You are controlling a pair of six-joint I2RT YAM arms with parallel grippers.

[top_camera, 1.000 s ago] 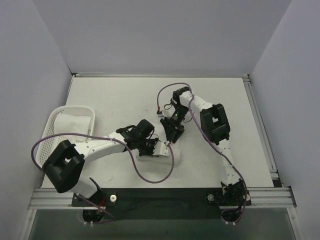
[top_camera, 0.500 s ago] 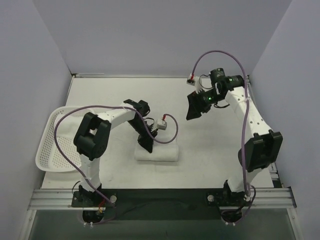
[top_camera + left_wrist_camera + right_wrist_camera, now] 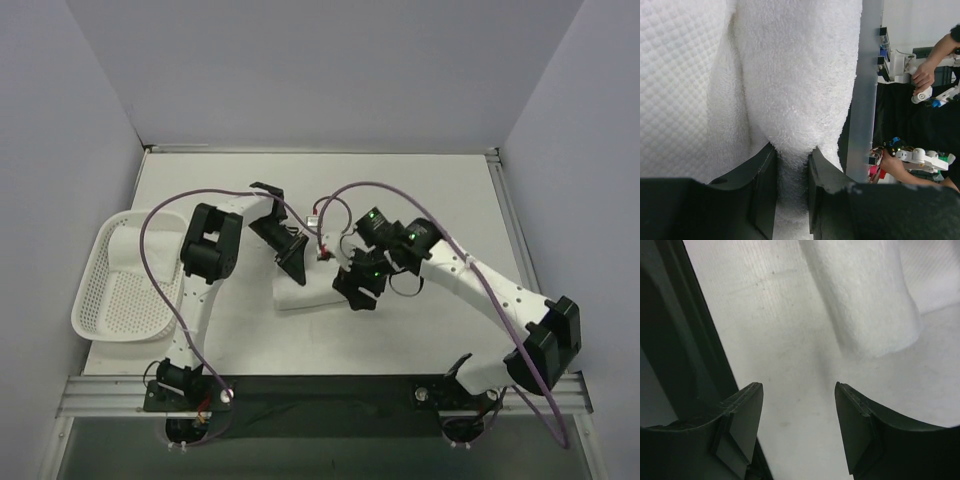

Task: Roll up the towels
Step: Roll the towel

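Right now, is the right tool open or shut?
Open: the right tool has its fingers apart over bare table, with the towel lying beyond them, ungripped.

Two white towels are in view: the bench towel (image 3: 318, 297) and the basket towel (image 3: 128, 243). There is one white perforated basket (image 3: 125, 310) and one bench (image 3: 430, 190). The robot arms number two, the left arm (image 3: 205, 250) and the right arm (image 3: 480, 285). Each trails one purple cable, the left cable (image 3: 165, 205) and the right cable (image 3: 375, 184), so two cables in all. There are two pincers, the left pincer (image 3: 791, 165) and the right pincer (image 3: 799, 390). Each has two dark fingers, four together. Past the bench's edge in the left wrist view there seem to be two human hands, an upper hand (image 3: 924, 75) and a lower hand (image 3: 888, 162).
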